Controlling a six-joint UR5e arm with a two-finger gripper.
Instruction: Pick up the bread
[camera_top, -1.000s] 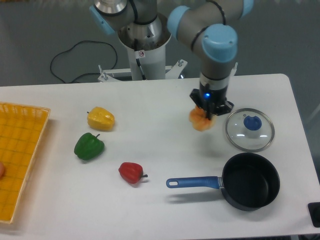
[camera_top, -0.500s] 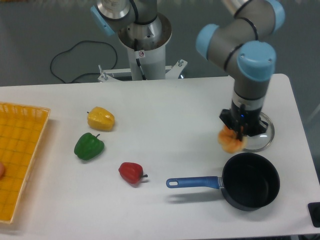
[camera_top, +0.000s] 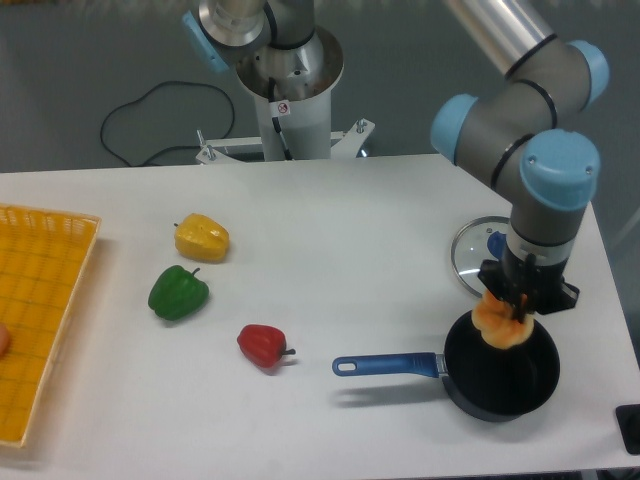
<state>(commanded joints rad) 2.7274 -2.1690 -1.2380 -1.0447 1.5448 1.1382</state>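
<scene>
The bread (camera_top: 502, 326) is a small orange-golden bun, held in the air just above the black saucepan (camera_top: 500, 380) at the right front of the table. My gripper (camera_top: 520, 308) is shut on the bread from above, and its fingers hide part of the bun's top. The arm's wrist rises straight above it.
A glass lid with a blue knob (camera_top: 482, 250) lies behind the saucepan, partly hidden by the arm. The pan's blue handle (camera_top: 385, 364) points left. A red pepper (camera_top: 262, 345), a green pepper (camera_top: 178, 292) and a yellow pepper (camera_top: 201, 237) lie at centre left. A yellow basket (camera_top: 40, 310) stands at the left edge.
The gripper has carried the bread to the right and toward the front, from beside the glass lid to over the saucepan. Nothing else has moved.
</scene>
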